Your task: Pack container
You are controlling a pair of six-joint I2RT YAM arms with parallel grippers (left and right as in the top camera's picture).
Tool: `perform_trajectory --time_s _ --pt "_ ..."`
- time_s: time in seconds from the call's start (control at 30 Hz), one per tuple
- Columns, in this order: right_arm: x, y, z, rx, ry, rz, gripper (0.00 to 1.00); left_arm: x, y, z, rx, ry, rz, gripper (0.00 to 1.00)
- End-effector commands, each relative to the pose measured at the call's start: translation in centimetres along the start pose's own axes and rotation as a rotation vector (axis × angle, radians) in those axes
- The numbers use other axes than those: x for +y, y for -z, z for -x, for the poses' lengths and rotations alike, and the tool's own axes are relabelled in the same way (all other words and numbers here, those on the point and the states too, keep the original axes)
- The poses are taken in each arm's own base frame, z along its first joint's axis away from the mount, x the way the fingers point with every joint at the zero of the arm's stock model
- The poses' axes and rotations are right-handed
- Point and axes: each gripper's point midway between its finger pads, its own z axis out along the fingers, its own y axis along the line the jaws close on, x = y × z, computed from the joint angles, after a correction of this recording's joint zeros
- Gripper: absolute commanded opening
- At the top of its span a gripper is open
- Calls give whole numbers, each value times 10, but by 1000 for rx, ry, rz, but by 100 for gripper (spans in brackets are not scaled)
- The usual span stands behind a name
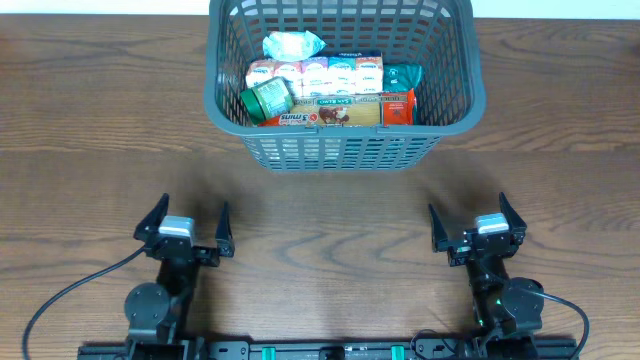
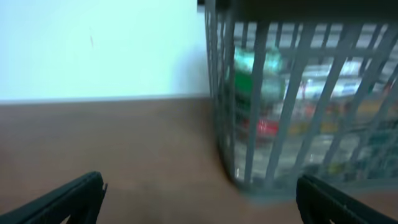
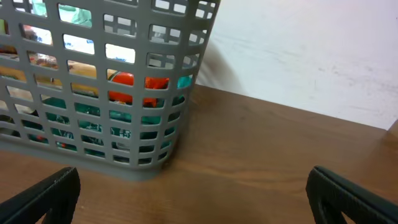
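Note:
The container (image 1: 340, 150), a dark grey lattice basket, stands at the far middle of the table. It holds several groceries: a white pouch (image 1: 293, 44), a row of small cartons (image 1: 315, 75), a green can (image 1: 266, 99), a long flat box (image 1: 330, 113), an orange packet (image 1: 398, 108) and a teal packet (image 1: 404, 76). My left gripper (image 1: 186, 228) is open and empty near the front left. My right gripper (image 1: 478, 226) is open and empty near the front right. The basket's corner shows in the left wrist view (image 2: 249, 124) and the right wrist view (image 3: 124, 124).
Wooden table (image 1: 320, 230) between the grippers and the basket. A pale wall lies behind the table in the left wrist view (image 2: 99, 43) and the right wrist view (image 3: 311, 50). Black cables (image 1: 60, 295) trail from the arm bases at the front edge.

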Motion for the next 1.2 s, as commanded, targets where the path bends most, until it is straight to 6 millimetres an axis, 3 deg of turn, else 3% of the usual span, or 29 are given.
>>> perform_trajectory --time_s 0.0,0.1,0.43,1.17 --pt "2 0 -1 1 15 9 99 3 0 -9 27 -15 18 98" --pt "2 0 -1 1 15 9 99 3 1 -21 78 -4 18 98" --pt "2 0 -1 1 15 9 99 3 -1 -32 126 9 20 99" --pt "2 0 -1 1 15 9 99 3 -1 -34 135 10 20 98"
